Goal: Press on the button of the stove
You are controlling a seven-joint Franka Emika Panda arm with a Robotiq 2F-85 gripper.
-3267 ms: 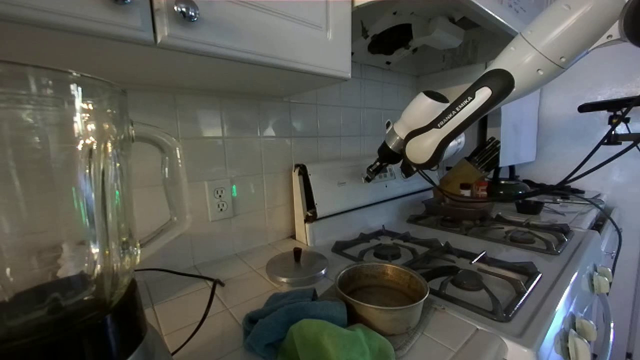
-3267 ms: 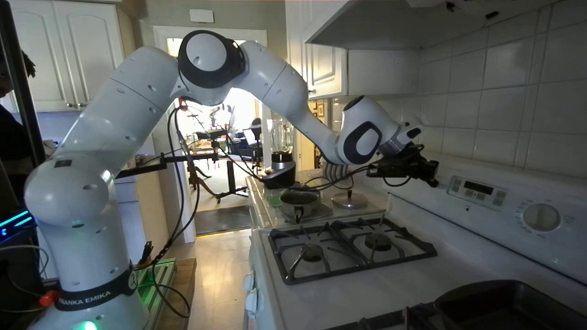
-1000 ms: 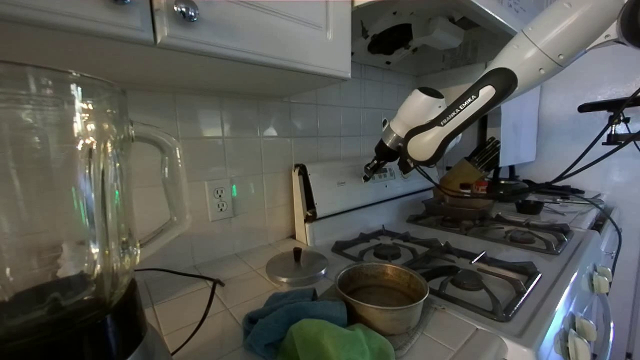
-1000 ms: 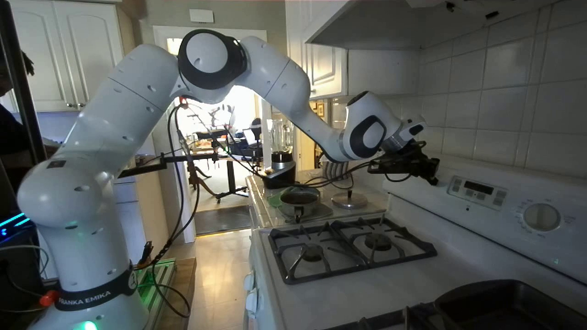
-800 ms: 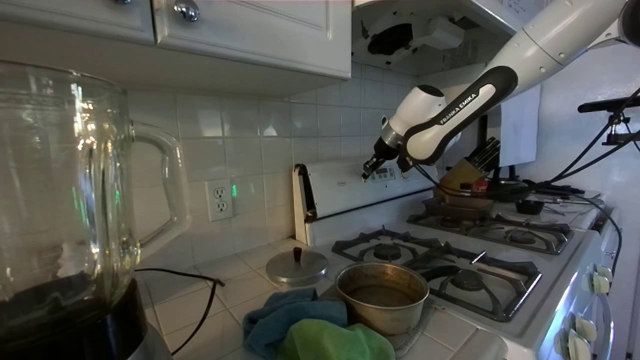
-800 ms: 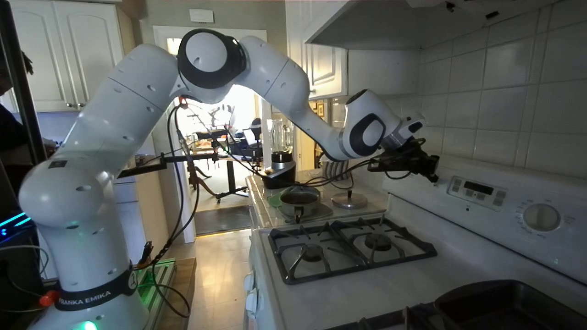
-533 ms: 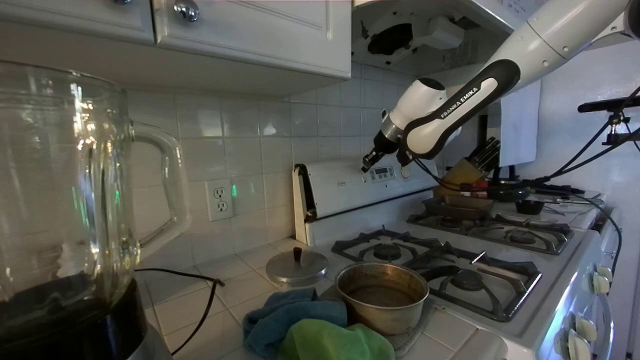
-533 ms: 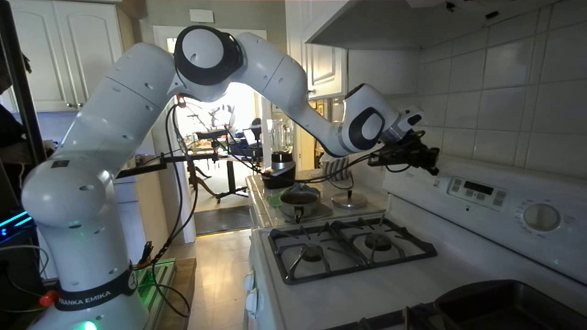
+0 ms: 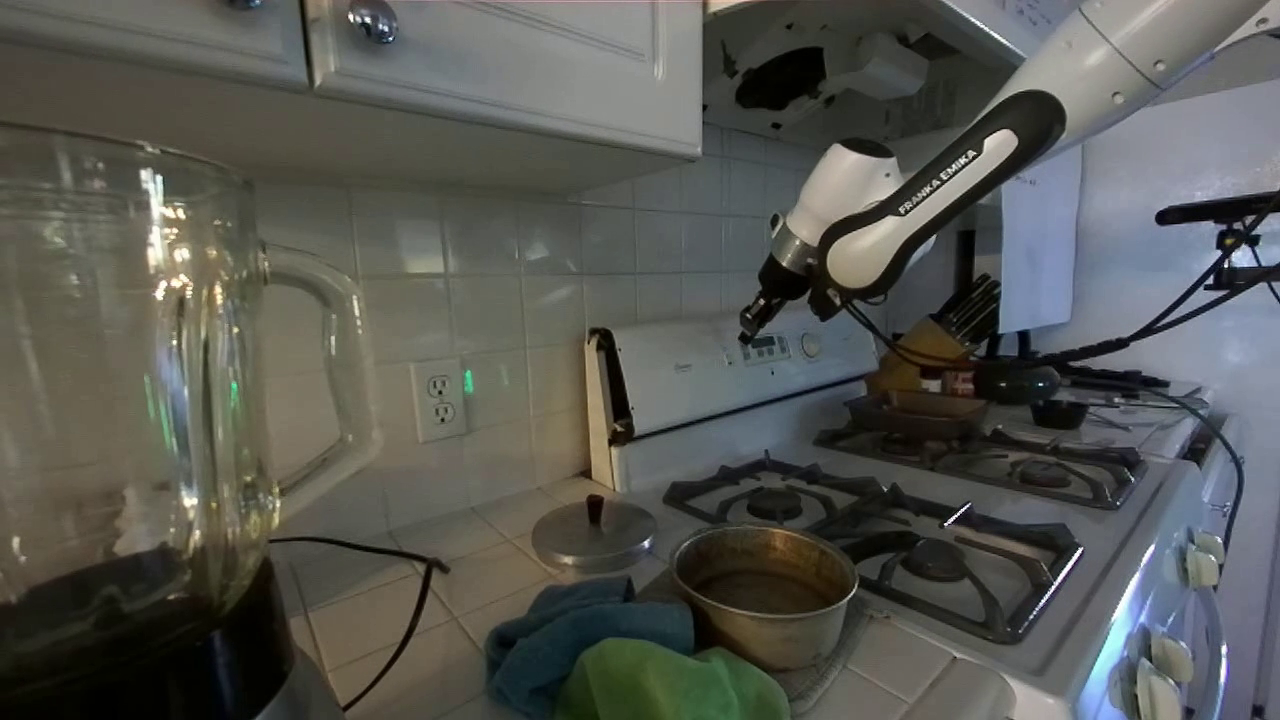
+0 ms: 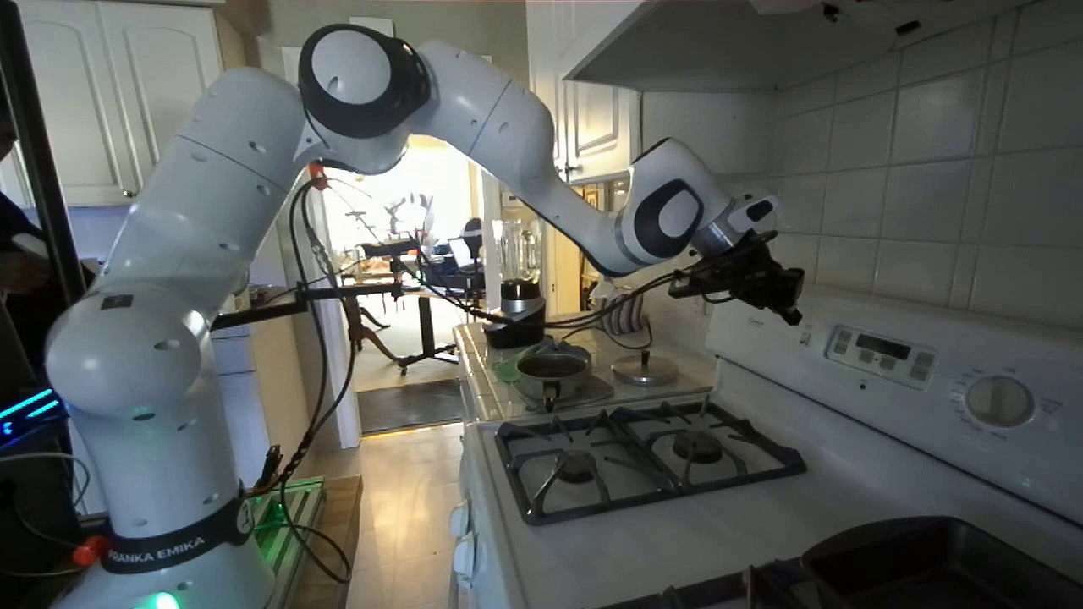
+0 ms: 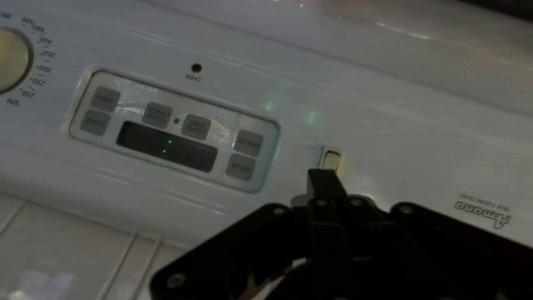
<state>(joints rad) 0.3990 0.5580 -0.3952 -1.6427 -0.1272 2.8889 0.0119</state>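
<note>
A glass blender (image 9: 130, 350) is seen at near left. To its right, a metal lid (image 9: 595, 545), a blue cloth (image 9: 590, 625) and a saucepan (image 9: 780, 635) are carried by the tiled tabletop (image 9: 480, 578). Farther right the white gas stove (image 9: 1105, 565) is set, its control panel (image 9: 680, 390) raised at the back. The claw (image 9: 748, 334), tilted downward, is held before that panel, left of the keypad (image 9: 768, 348); its fingers (image 11: 327, 183) are drawn together and nothing is seen gripped. In the wrist view the panel's cream rocker switch (image 11: 332, 160) is partly hidden by the claw's tip; a gap is shown in both exterior views. Beyond, a knife block (image 9: 918, 348) is seen.
</note>
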